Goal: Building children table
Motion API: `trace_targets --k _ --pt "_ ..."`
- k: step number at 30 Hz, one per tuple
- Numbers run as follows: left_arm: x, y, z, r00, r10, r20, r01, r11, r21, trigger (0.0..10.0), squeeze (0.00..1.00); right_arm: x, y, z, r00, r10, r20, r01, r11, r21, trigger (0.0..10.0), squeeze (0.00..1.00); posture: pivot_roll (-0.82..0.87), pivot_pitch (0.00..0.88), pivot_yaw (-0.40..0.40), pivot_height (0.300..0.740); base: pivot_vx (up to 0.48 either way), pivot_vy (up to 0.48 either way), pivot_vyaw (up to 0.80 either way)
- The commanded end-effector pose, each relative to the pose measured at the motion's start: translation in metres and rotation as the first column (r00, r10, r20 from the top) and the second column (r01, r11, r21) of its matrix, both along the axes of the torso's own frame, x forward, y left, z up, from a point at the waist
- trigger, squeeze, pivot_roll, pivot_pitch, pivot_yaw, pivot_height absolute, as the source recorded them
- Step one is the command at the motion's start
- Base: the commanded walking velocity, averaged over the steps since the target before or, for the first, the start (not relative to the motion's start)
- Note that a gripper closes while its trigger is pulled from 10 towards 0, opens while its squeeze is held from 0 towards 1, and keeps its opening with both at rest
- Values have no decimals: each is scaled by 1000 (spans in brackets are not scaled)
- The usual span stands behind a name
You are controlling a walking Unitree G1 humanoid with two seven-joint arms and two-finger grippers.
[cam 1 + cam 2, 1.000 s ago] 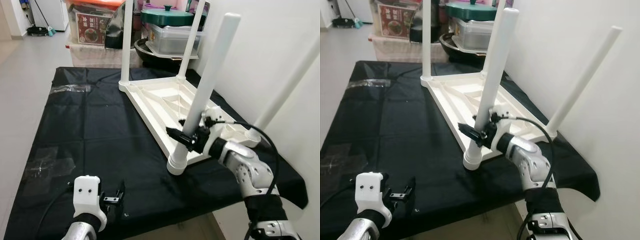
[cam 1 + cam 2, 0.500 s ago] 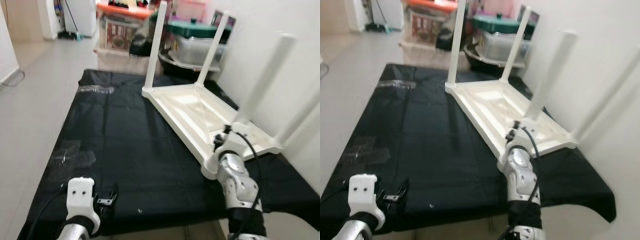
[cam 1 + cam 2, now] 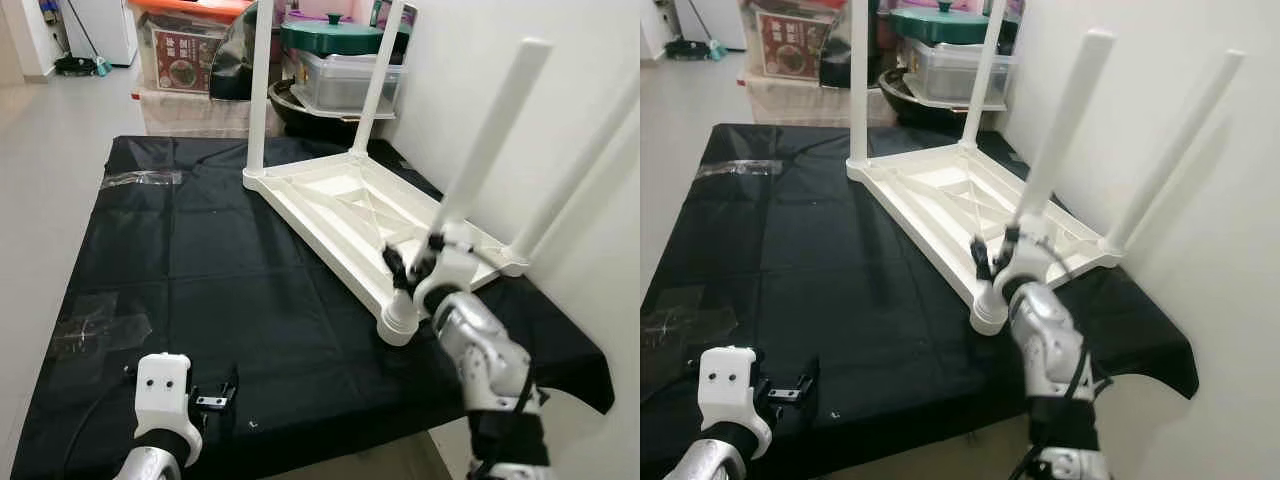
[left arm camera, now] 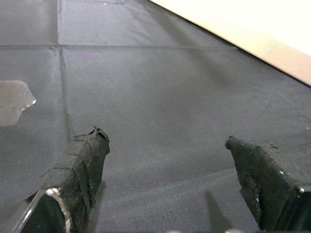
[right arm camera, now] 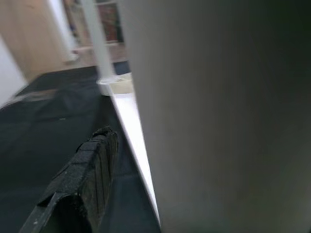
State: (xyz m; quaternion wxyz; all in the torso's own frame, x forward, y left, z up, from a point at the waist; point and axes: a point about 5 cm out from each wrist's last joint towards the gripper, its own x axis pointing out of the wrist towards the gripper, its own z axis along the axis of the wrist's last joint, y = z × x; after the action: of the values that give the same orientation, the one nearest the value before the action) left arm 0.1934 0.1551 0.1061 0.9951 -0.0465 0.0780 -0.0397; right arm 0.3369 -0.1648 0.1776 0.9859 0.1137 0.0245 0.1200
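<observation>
Your left gripper point(image 4: 165, 160) hangs just over the black cloth point(image 4: 160, 87), its two taped black fingers point(image 4: 85, 167) spread wide with nothing between them. A clear plastic scrap point(image 4: 12, 99) lies on the cloth beyond one finger; the white table's side lies farther off on the cloth

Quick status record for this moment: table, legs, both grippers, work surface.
table: white children's table lying upside down on the black cloth
legs: four white legs stand up from the corners; near leg leans toward the wall
right gripper: right gripper at the base of the near leg, one black finger beside it; grip not clear
left gripper: left gripper open, low over the cloth at the near edge, holding nothing
background: storage boxes and a green lidded pot behind the table
</observation>
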Motion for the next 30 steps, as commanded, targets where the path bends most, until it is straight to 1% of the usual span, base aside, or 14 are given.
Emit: trace_targets --k 1,3,4,5,6,12,15,16,18,19,23,26,28,30 --pt "0 -3 -1 1000 -3 -6 3 1000 -5 10000 0 -3 6 -10 994 111 3 -111 994 -19 10000 0 187 0 -142 740 0 0 0" --pt "2 -3 0 1000 -1 0 1 1000 -5 10000 0 -13 8 -19 967 256 -13 -256 966 -20 10000 0 186 0 -148 740 0 0 0" --pt "2 -3 0 1000 0 2 0 1000 -5 10000 0 -18 12 -22 939 342 -11 -343 939 -28 8549 0 193 0 -153 740 0 0 0" --pt "2 -3 0 1000 0 2 0 1000 -5 10000 0 -18 12 -22 939 342 -11 -343 939 -28 8549 0 193 0 -153 740 0 0 0" --pt "2 -2 -1 1000 3 1 -3 1000 -5 10000 0 -27 22 -29 885 465 -22 -466 884 -34 0 0 191 0 -156 740 0 0 0" --pt "3 -3 -2 1000 3 1 -3 1000 -13 10000 0 -44 41 -40 775 630 -37 -631 775 -17 0 0 190 0 -164 740 0 0 0" --pt "3 -4 -2 1000 -1 2 1 1000 -13 10000 0 -45 43 -45 775 629 -65 -632 775 -33 0 0 190 0 -161 740 0 0 0" --pt "2 -4 -2 1000 -3 -1 3 1000 -12 10000 0 -29 38 -57 872 462 -159 -475 879 -50 0 0 186 0 -151 740 0 0 0" --pt "1 -4 -3 1000 -5 -3 5 1000 -10 10000 0 -20 32 -66 918 328 -224 -352 932 -79 0 0 186 0 -150 740 0 0 0" --pt "2 -5 -3 1000 -8 -5 8 1000 -7 10000 0 -4 14 -78 948 -1 -318 -27 996 -84 0 0 186 0 -150 740 0 0 0" --pt "2 -6 -3 1000 -13 -4 13 1000 -2 10000 0 -5 -8 -87 862 -308 -402 287 951 -113 0 0 186 0 -146 740 0 0 0" --pt "2 -6 -3 1000 -14 -6 14 1000 0 10000 0 -8 -14 -88 832 -377 -407 348 926 -147 0 0 186 0 -146 740 0 0 0" --pt "1 -5 -4 1000 -9 -12 10 1000 1 10000 0 -27 -30 -95 711 -570 -411 511 821 -255 0 0 174 0 -145 740 0 0 0" --pt "1 -5 -5 1000 -14 -15 14 1000 5 10000 0 -37 -31 -93 692 -607 -391 530 795 -296 0 0 166 0 -140 740 0 0 0"
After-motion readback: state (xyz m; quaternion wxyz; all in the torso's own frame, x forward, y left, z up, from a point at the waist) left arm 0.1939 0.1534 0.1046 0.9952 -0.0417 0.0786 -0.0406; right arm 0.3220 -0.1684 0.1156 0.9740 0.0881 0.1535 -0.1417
